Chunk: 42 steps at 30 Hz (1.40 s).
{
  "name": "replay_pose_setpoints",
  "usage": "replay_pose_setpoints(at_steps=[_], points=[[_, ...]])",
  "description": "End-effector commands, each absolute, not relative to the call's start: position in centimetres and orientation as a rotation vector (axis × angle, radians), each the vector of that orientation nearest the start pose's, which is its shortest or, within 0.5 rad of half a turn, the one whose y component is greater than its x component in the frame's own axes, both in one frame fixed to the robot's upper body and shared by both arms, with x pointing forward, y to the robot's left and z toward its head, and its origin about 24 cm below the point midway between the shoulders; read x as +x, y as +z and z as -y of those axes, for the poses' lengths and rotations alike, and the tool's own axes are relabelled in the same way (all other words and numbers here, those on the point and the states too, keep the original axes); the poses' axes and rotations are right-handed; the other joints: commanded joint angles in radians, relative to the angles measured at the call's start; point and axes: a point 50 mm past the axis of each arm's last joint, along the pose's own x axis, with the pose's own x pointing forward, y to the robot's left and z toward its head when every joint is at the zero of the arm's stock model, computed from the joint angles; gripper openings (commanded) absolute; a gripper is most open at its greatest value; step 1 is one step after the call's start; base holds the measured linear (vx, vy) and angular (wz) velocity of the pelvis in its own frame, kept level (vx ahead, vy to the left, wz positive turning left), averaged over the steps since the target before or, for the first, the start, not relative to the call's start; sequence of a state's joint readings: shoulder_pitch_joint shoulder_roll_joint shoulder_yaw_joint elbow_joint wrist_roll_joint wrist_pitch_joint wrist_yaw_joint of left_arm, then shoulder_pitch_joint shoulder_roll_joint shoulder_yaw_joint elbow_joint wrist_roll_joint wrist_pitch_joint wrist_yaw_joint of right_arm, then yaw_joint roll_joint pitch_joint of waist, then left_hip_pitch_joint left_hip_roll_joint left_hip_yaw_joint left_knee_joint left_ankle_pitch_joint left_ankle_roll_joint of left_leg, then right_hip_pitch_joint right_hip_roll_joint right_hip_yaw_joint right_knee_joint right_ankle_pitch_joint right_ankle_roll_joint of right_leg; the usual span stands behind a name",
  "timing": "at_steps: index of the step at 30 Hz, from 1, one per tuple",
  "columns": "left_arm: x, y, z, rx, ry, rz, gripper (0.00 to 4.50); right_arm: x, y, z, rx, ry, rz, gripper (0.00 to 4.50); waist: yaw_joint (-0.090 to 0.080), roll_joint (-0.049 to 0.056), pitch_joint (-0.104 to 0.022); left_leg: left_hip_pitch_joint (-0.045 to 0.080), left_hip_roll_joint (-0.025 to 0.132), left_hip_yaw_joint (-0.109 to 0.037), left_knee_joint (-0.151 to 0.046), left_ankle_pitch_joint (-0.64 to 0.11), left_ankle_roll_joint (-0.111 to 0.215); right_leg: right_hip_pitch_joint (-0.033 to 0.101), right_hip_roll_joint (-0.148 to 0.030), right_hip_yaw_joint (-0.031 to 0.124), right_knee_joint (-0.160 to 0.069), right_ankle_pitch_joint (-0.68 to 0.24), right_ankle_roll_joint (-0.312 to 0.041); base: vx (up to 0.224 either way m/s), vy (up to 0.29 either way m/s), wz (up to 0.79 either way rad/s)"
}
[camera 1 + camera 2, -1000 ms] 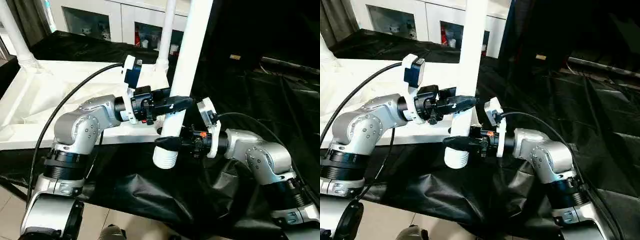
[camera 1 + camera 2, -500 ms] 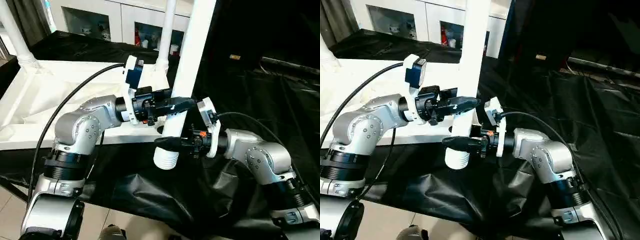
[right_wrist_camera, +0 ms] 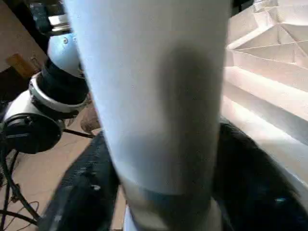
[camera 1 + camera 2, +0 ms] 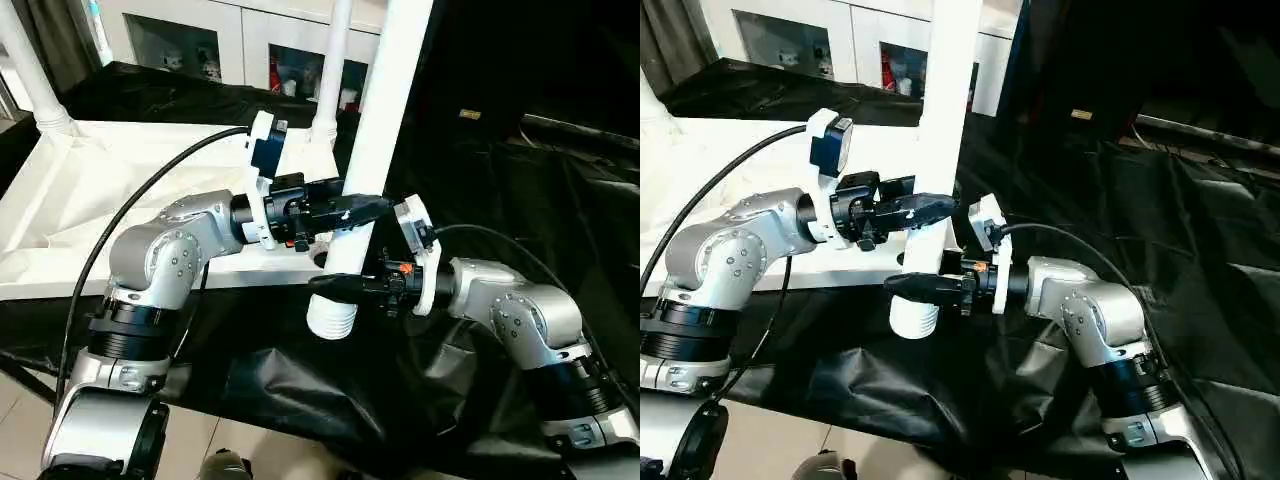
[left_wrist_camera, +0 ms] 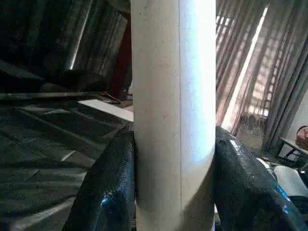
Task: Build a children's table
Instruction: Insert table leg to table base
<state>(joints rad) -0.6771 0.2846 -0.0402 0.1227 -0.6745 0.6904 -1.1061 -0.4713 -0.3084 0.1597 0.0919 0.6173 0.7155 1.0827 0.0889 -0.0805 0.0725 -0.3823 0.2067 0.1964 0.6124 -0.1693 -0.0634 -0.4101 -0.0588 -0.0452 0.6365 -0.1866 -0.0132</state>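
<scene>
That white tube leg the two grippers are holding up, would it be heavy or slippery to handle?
The leg is probably light, looking like a hollow plastic tube. Its smooth, glossy wall could slip, which may be why the left gripper and right gripper both clamp it. Laid down, the round shape would likely roll.

A black cloth (image 4: 520, 180) covers the work table, creased and glossy, running from centre out to three o'clock and down to six o'clock, where it hangs in folds over the edge. At twelve o'clock, against the far wall, stands a white cabinet (image 4: 240, 35) with glass-fronted doors; small objects sit on its shelves, too small to identify. At seven o'clock a pale tiled floor (image 4: 20, 420) is visible below the table edge. In the left wrist view, long vertical curtains (image 5: 260, 62) hang with daylight coming through between them. In the right wrist view, a beige floor (image 3: 43, 168) carries thin black cables.
</scene>
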Motion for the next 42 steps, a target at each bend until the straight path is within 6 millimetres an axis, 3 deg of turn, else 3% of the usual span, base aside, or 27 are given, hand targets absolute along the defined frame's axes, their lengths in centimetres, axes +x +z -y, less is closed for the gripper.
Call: replay_pose_setpoints(at_steps=[1,13,15,16,20,21,24,29,31,32,33,34,35,36,37,38,42], points=[[30.4,17.9,-8.5,-0.327,-1.556,-0.039,1.86,28.8,10.9,10.0,0.373,1.407,-0.311,2.35,0.001,0.01,-0.082,0.022,0.025,-0.013,-0.067,-0.14,-0.025,0.056,-0.071,0.042,-0.07,-0.138,-0.193,0.0,0.0,0.0],[30.6,17.6,-8.8,-0.343,-1.519,-0.054,1.86,28.8,10.9,10.1,0.377,1.409,-0.307,2.0,0.001,0.011,-0.083,0.022,0.025,-0.013,-0.067,-0.136,-0.026,0.056,-0.07,0.042,-0.069,-0.134,-0.192,0.0,0.0,0.0],[30.8,17.7,-8.8,-0.361,-1.498,-0.053,2.56,28.8,11.0,10.1,0.377,1.404,-0.299,2.0,0.001,0.011,-0.083,0.021,0.025,-0.013,-0.067,-0.136,-0.026,0.057,-0.07,0.042,-0.068,-0.128,-0.196,0.0,0.0,0.0],[31.0,17.7,-8.9,-0.377,-1.481,-0.049,2.56,28.8,11.0,10.1,0.379,1.399,-0.29,1.99,0.001,0.01,-0.083,0.02,0.024,-0.013,-0.066,-0.134,-0.025,0.057,-0.071,0.042,-0.068,-0.128,-0.196,0.0,0.0,0.0],[31.9,18.4,-9.4,-0.46,-1.347,0.117,2.92,29.0,11.2,10.2,0.407,1.357,-0.239,1.92,0.003,0.008,-0.084,0.02,0.026,-0.014,-0.065,-0.14,-0.024,0.058,-0.073,0.042,-0.071,-0.129,-0.201,0.0,0.0,0.0],[32.1,18.6,-9.6,-0.506,-1.327,0.142,2.97,29.0,11.1,10.2,0.412,1.345,-0.229,1.91,0.003,0.003,-0.083,0.019,0.025,-0.013,-0.065,-0.138,-0.023,0.059,-0.073,0.041,-0.071,-0.127,-0.201,0.0,0.0,0.0],[32.6,19.5,-10.5,-0.644,-1.276,0.246,2.97,29.2,11.1,10.3,0.44,1.299,-0.195,1.91,0.003,0.003,-0.083,0.017,0.021,-0.012,-0.063,-0.142,-0.018,0.058,-0.072,0.041,-0.071,-0.137,-0.2,0.0,0.0,0.0],[32.9,20.0,-11.7,-0.63,-1.205,0.294,2.97,29.8,10.9,10.6,0.434,1.2,-0.154,1.91,0.001,0.005,-0.082,0.022,0.024,-0.014,-0.066,-0.151,-0.021,0.053,-0.071,0.04,-0.074,-0.166,-0.18,0.0,0.0,0.0],[33.3,19.7,-12.0,-0.531,-1.142,0.267,2.97,30.3,10.6,11.0,0.397,1.124,-0.141,1.91,0.0,0.004,-0.08,0.022,0.025,-0.014,-0.069,-0.155,-0.025,0.051,-0.071,0.04,-0.077,-0.189,-0.163,0.0,0.0,0.0],[33.6,18.8,-11.9,-0.353,-1.091,0.201,2.97,30.9,10.3,11.4,0.358,1.045,-0.138,1.91,0.002,-0.002,-0.08,0.025,0.027,-0.015,-0.07,-0.151,-0.026,0.049,-0.072,0.041,-0.081,-0.197,-0.15,0.0,0.0,0.0],[33.8,17.8,-11.9,-0.159,-1.061,0.142,2.97,31.5,10.0,11.9,0.319,0.964,-0.135,1.91,0.001,0.003,-0.08,0.026,0.028,-0.016,-0.071,-0.152,-0.03,0.046,-0.071,0.041,-0.077,-0.201,-0.139,0.0,0.0,0.0],[33.8,16.7,-11.9,0.016,-1.053,0.083,2.97,32.0,9.7,12.3,0.292,0.889,-0.13,1.91,0.001,0.006,-0.078,0.027,0.028,-0.02,-0.075,-0.155,-0.032,0.041,-0.072,0.042,-0.088,-0.243,-0.097,0.0,0.0,0.0],[33.8,16.0,-12.0,0.121,-1.053,0.048,2.97,32.3,9.5,12.6,0.277,0.843,-0.127,1.91,-0.003,0.007,-0.08,0.029,0.028,-0.019,-0.075,-0.156,-0.045,0.042,-0.071,0.043,-0.08,-0.243,-0.091,0.0,0.0,0.0],[33.5,14.8,-12.0,0.279,-1.086,-0.011,2.97,32.9,9.1,13.5,0.237,0.73,-0.12,1.91,-0.004,0.009,-0.08,0.03,0.027,-0.017,-0.076,-0.161,-0.057,0.042,-0.071,0.044,-0.08,-0.239,-0.091,0.0,0.0,0.0],[33.4,14.5,-11.9,0.314,-1.108,-0.023,2.97,33.1,9.0,13.9,0.214,0.688,-0.119,1.91,-0.002,0.01,-0.082,0.031,0.027,-0.017,-0.077,-0.148,-0.073,0.042,-0.073,0.043,-0.076,-0.213,-0.106,0.0,0.0,0.0],[33.3,14.3,-11.8,0.326,-1.127,-0.03,2.97,33.2,8.9,14.2,0.2,0.657,-0.118,1.91,-0.003,0.006,-0.084,0.028,0.026,-0.015,-0.076,-0.145,-0.073,0.045,-0.071,0.043,-0.072,-0.191,-0.116,0.0,0.0,0.0],[33.0,13.3,-11.4,0.418,-1.159,-0.063,2.97,33.3,8.7,14.8,0.195,0.607,-0.104,1.9,-0.004,0.01,-0.085,0.024,0.024,-0.012,-0.074,-0.15,-0.059,0.051,-0.072,0.043,-0.065,-0.108,-0.159,0.0,0.0,0.0]])
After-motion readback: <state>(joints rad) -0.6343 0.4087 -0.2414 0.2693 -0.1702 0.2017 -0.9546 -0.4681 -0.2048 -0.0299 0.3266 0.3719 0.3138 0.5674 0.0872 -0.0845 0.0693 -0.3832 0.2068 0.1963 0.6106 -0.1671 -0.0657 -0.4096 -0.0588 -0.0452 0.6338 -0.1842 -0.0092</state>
